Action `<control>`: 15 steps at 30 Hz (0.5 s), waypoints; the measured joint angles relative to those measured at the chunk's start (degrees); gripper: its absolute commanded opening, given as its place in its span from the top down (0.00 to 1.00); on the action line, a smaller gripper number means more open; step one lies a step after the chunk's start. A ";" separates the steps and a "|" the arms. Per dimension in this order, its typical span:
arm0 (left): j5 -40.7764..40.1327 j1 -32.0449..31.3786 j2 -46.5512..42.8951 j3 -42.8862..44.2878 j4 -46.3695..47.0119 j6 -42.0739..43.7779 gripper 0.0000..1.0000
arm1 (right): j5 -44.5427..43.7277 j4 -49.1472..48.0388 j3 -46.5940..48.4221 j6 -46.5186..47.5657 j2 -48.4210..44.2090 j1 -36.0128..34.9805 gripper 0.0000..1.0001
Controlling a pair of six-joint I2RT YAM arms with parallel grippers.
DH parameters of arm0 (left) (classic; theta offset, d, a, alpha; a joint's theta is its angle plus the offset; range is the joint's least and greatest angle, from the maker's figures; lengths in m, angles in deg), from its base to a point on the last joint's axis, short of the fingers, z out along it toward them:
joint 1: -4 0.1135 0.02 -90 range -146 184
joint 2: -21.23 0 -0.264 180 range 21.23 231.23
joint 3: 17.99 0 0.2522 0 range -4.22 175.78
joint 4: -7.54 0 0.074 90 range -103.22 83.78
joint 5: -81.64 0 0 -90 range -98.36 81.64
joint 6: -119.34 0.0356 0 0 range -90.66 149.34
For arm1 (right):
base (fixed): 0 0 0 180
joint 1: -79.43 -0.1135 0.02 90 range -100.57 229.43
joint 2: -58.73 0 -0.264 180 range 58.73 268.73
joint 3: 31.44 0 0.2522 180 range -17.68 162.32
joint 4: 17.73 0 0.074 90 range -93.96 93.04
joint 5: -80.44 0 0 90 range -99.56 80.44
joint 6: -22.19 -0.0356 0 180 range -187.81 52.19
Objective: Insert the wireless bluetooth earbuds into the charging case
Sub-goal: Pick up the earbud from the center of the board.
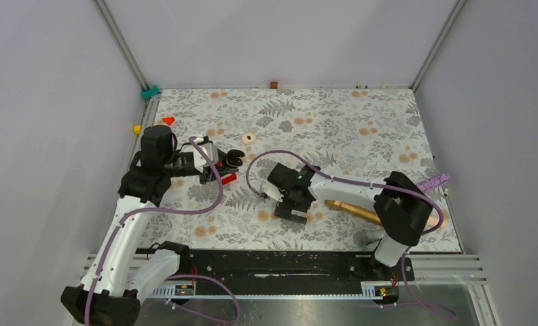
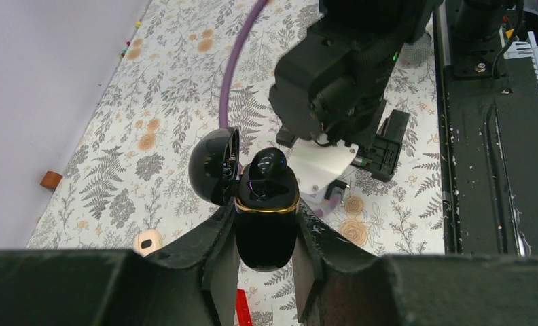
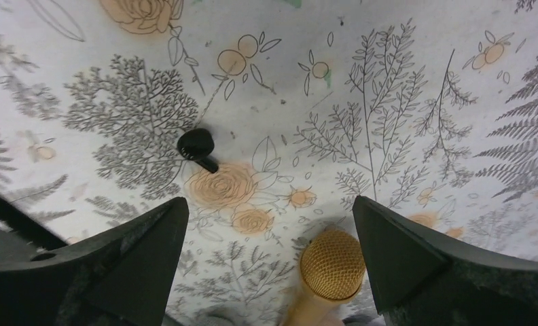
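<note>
Pinched the case (image 2: 266,238) in the left gripper (image 2: 267,227), fingers pressed against both its sides, with the lid (image 2: 213,163) swung open to the left of the grip. Noted a glossy black lump (image 2: 272,166) at the mouth of the case, possibly a bud seated there; could not be sure through the glare.

Held the right gripper (image 3: 270,207) spread wide over the cloth (image 3: 402,102), touching nothing. Found a black bud (image 3: 197,147) lying on the cloth ahead of the right gripper's fingers, toward the left one and apart from both. Found the gold head of a mic (image 3: 332,265) low between those fingers, nearer the right one.

Saw from the left wrist: the open lid, the gold rim of the case, a pale bud (image 2: 147,239) on the cloth left of the grip, and the right gripper just beyond the case. Saw the black bud only from the right wrist; could not make it out from above. Saw from above the two grippers near each other and the mic's handle running off behind the right gripper.
</note>
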 measured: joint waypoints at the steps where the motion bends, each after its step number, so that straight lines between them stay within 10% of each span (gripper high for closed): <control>1: 0.15 0.00 -0.13 -0.04 0.00 -0.04 1.00 | -1.75 -0.98 -0.59 0.87 0.48 -0.63 0.01; 15: 1.29 0.00 -2.21 -1.79 1.84 -2.23 1.00 | -8.41 -6.21 -1.73 3.48 4.72 -3.65 0.01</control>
